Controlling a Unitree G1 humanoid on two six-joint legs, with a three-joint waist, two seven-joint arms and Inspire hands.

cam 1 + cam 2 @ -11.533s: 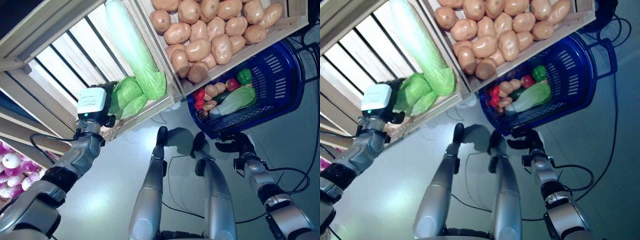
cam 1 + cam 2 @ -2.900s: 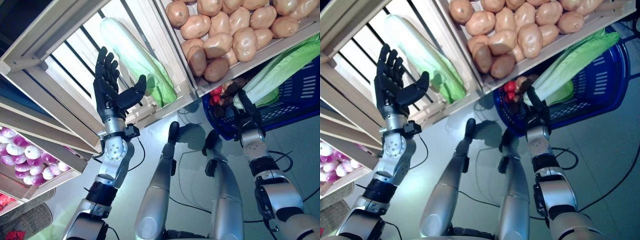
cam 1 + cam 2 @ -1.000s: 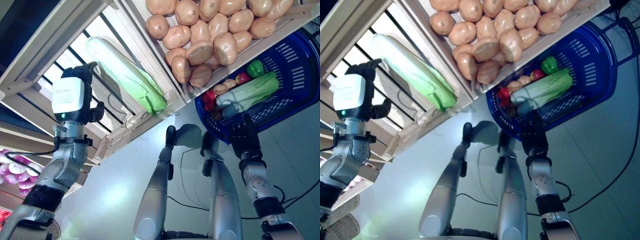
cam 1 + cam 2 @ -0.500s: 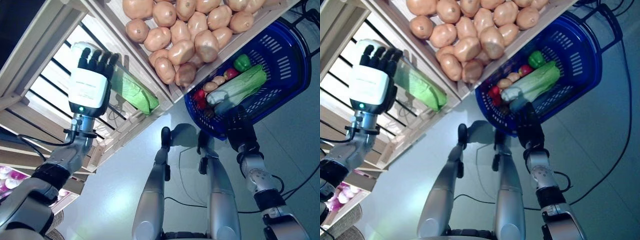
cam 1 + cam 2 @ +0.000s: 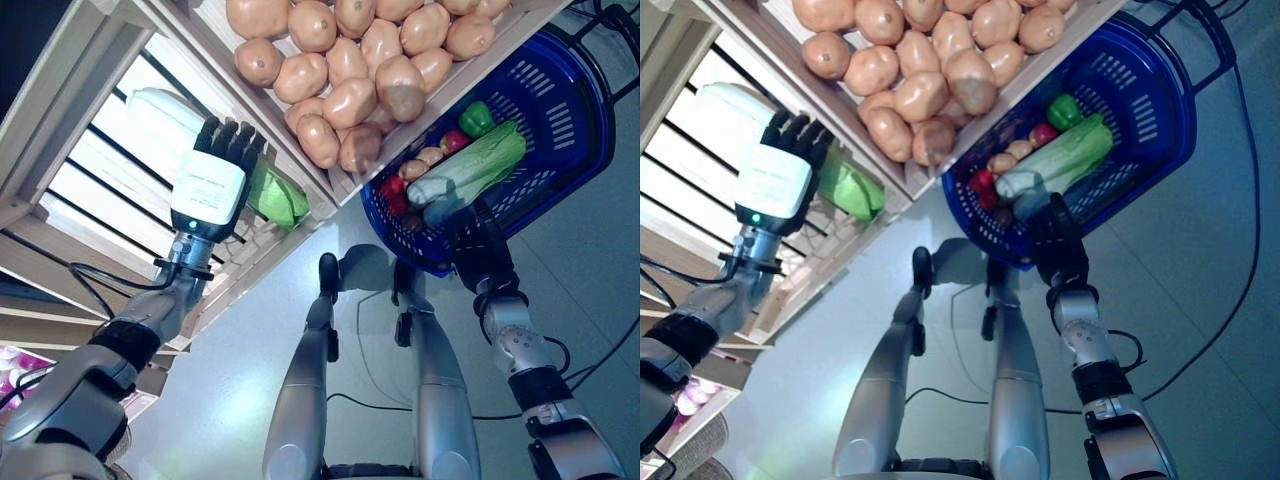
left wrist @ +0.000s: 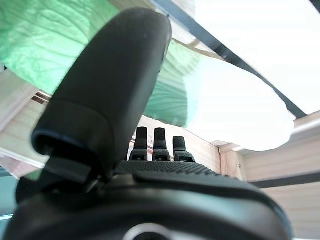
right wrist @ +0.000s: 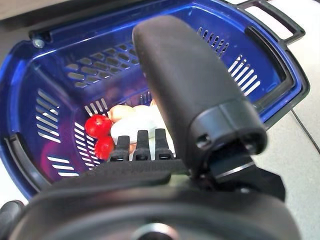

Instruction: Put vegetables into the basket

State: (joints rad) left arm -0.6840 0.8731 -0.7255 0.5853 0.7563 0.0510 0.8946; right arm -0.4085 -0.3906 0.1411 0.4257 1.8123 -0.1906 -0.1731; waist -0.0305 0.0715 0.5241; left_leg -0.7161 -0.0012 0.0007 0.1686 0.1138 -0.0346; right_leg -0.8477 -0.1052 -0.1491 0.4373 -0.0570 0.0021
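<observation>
Left hand (image 5: pixel 212 185), fingers straight, covers cabbage (image 5: pixel 278 196) in slatted crate (image 5: pixel 100 150); potatoes (image 5: pixel 345 60) adjacent. Right wrist view: right hand (image 5: pixel 478 245) relaxed above basket (image 7: pixel 65 65), tomatoes (image 7: pixel 98 126) inside.

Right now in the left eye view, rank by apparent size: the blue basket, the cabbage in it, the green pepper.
1. Blue basket
2. Cabbage
3. Green pepper
All lie at similar distance, so the order is safe.

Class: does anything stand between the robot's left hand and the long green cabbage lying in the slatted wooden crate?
Nothing visible does. The left hand is already over the long green cabbage inside the slatted wooden crate, fingers extended across it.
</observation>
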